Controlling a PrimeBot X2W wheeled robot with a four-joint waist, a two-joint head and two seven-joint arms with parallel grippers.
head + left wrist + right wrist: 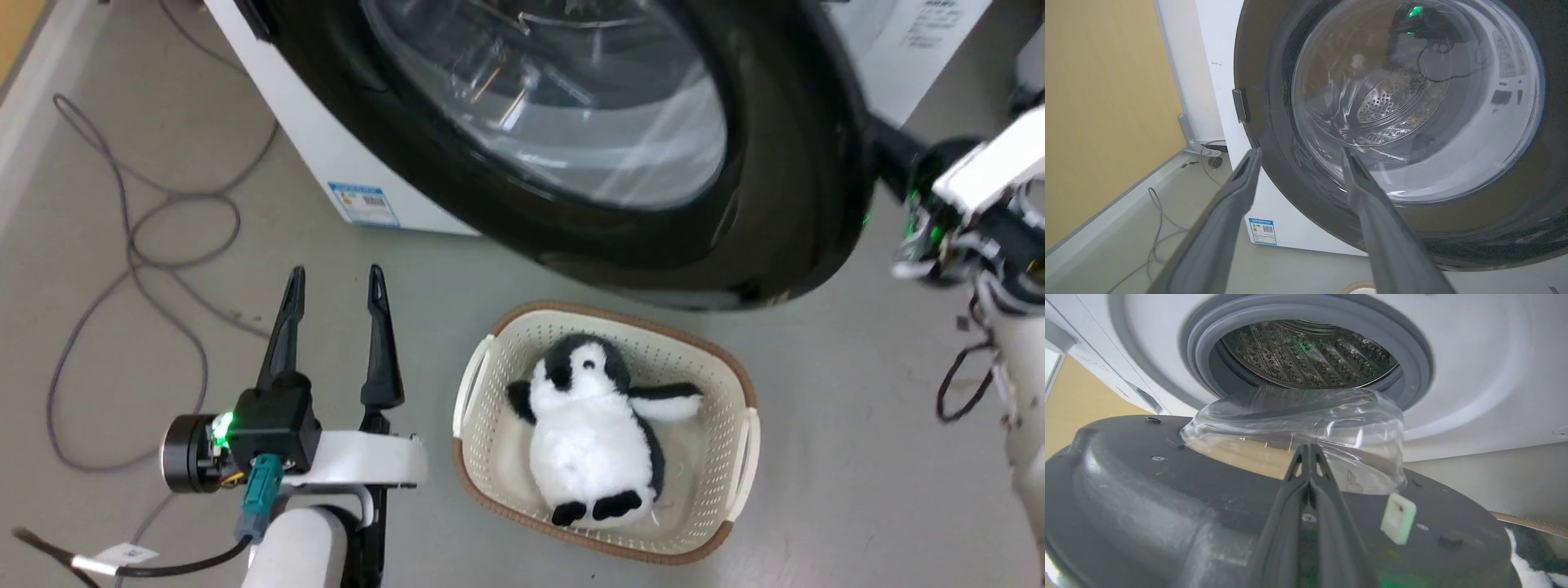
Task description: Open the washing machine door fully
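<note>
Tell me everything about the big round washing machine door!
The washing machine door is a big glossy black ring around a clear glass bowl that bulges inward. Its inner face is matte dark grey with small screws and a pale latch. It stands swung partly open. The right claw, shut, reaches across its inner face; I cannot tell if it touches.

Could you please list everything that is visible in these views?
washing machine door: one, glossy black with clear glass centre, partly open in front of the machine
washing machine: one, white, behind the door
drum opening: one, steel with grey ring, in the machine's front
basket: one, cream with brown rim, on the floor
toy penguin: one, black and white, lying in the basket
cables: several, grey, on the floor at left
left gripper: one, dark, jaws open, left of the basket
right gripper: one, dark, jaws shut, at the door's matte inner face
</note>
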